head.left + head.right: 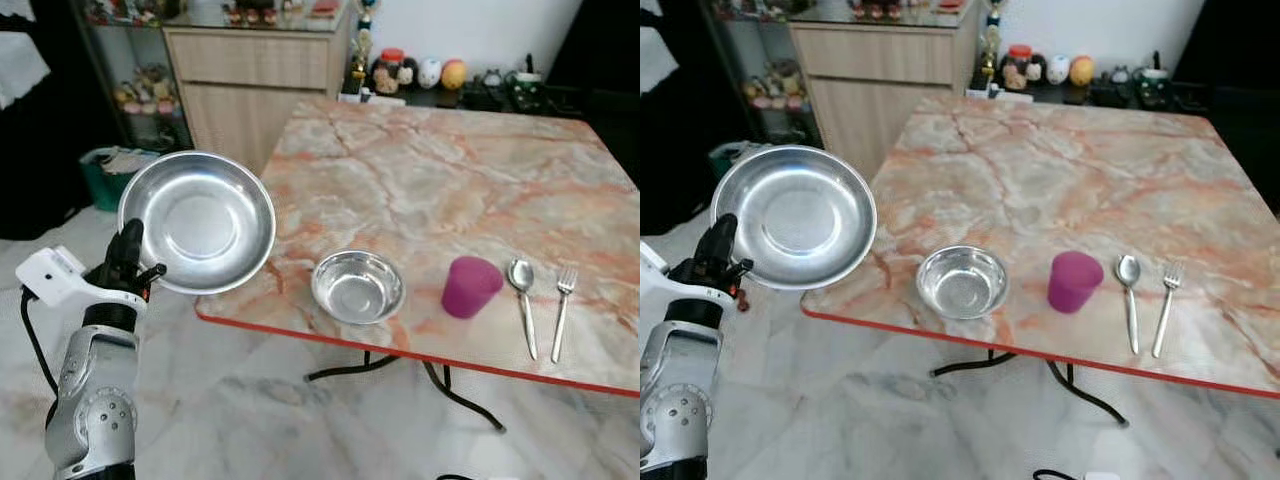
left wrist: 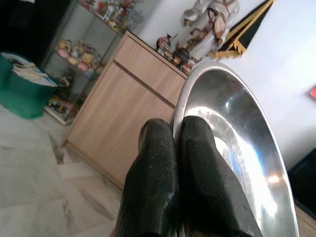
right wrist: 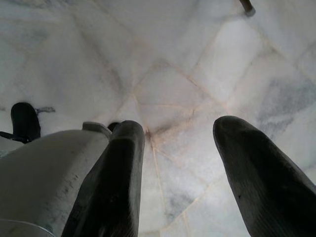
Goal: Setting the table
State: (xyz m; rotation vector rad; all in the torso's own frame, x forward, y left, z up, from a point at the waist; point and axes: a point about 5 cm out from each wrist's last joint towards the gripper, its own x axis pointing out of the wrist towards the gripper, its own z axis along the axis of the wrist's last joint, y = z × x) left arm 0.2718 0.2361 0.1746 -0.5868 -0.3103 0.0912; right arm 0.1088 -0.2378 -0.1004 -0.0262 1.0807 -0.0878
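1. On the marble table there are one small steel bowl, one purple cup, one spoon and one fork. A second steel piece, the large steel plate, is held in the air.
2. The small steel bowl, purple cup, spoon and fork lie in a row along the table's near edge, which has a red rim. The bowl sits closest to the near-left corner, the fork closest to the right edge. Spoon and fork lie side by side, apart, handles pointing at the near edge.
3. The left gripper is clamped on the rim of the large steel plate, holding it tilted just off the table's near-left corner, partly over the left edge.
4. The middle and far part of the tabletop is bare marble. Beyond the left edge stand a wooden cabinet and a green bin.
5. The left wrist view gives the grip closely: two black fingers pressed together with the plate's rim between them, the cabinet behind.
6. The right wrist view shows the right gripper with its fingers spread apart, holding nothing, above a pale marble floor.
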